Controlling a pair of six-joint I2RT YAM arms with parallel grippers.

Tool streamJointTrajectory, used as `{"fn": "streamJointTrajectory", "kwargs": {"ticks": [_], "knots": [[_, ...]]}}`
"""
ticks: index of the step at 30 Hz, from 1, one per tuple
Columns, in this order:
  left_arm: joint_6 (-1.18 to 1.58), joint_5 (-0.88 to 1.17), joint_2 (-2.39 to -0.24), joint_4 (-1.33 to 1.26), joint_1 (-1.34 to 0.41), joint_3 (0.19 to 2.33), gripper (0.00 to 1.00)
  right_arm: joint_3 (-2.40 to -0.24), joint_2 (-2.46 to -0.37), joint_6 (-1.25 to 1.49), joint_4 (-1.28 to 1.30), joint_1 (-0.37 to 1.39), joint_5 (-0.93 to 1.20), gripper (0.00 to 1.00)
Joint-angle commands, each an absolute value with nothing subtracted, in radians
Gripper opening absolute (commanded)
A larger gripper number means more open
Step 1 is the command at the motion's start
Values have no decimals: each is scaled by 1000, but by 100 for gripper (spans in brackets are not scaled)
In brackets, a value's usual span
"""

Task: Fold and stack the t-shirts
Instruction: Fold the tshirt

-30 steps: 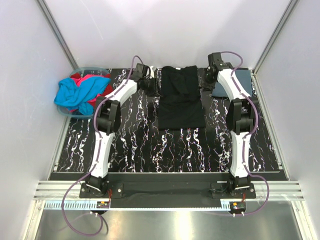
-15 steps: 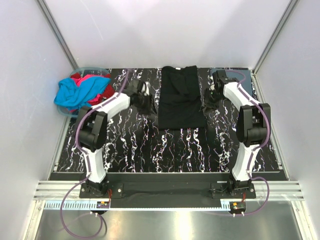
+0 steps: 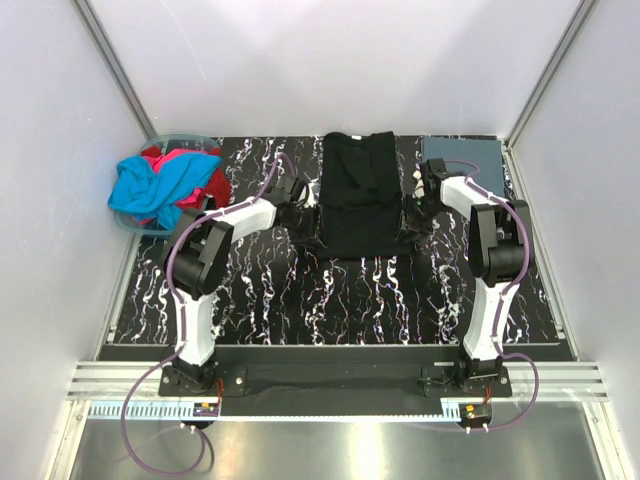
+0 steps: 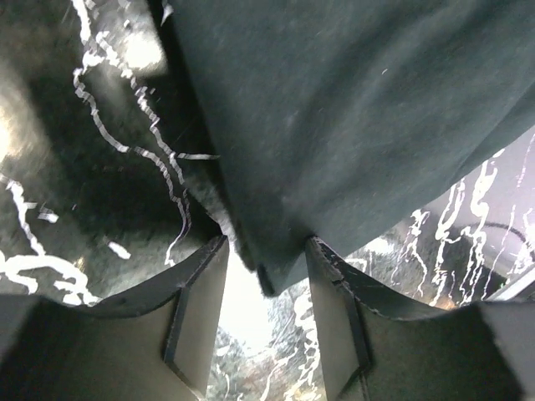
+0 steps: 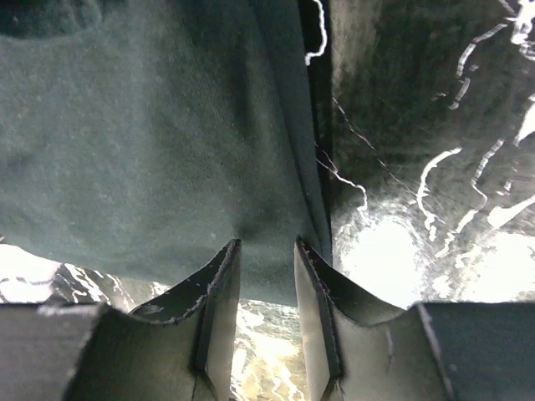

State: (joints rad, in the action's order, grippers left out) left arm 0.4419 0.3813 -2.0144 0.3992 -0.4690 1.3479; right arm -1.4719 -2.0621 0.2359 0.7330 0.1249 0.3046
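Note:
A black t-shirt [image 3: 358,195] lies flat as a long folded strip at the middle back of the table. My left gripper [image 3: 305,226] sits low at its near left corner. In the left wrist view the left gripper [image 4: 266,255] is open, with the black cloth's [image 4: 351,117] corner hanging between the fingers. My right gripper [image 3: 410,228] is at the near right corner. It [image 5: 266,251] is open too, astride the black hem [image 5: 167,150]. A folded slate blue-grey shirt [image 3: 462,153] lies at the back right. Cyan [image 3: 155,185] and red [image 3: 205,190] shirts are piled at the left.
A pale plastic tub [image 3: 183,137] at the back left holds the cyan and red shirts. Grey walls enclose the marbled black table [image 3: 330,295] on three sides. Both arm bases stand at the near edge.
Both grippers have moved from the shirt's far end toward me along its sides and now sit at its near corners. The black shirt has not moved.

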Motion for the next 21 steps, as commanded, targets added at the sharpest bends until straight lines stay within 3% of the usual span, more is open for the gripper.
{"fn": "streamJointTrajectory", "kwargs": {"ticks": [1,5,11,15,21], "knots": [[425,385,-2057,353,-479,1342,47,-1440,-1984,218,706,121,276,40],[428,397,-2060,348,-480,1351,34,-1445,-1944,232,713,117,239,40],[428,403,-2072,351,-479,1359,27,-1447,-1930,239,719,106,225,41],[440,422,-2098,356,-479,1368,2,-1427,-1977,236,716,103,273,41],[452,423,-2080,359,-477,1356,0,-1345,-1971,244,647,101,334,35]]}}
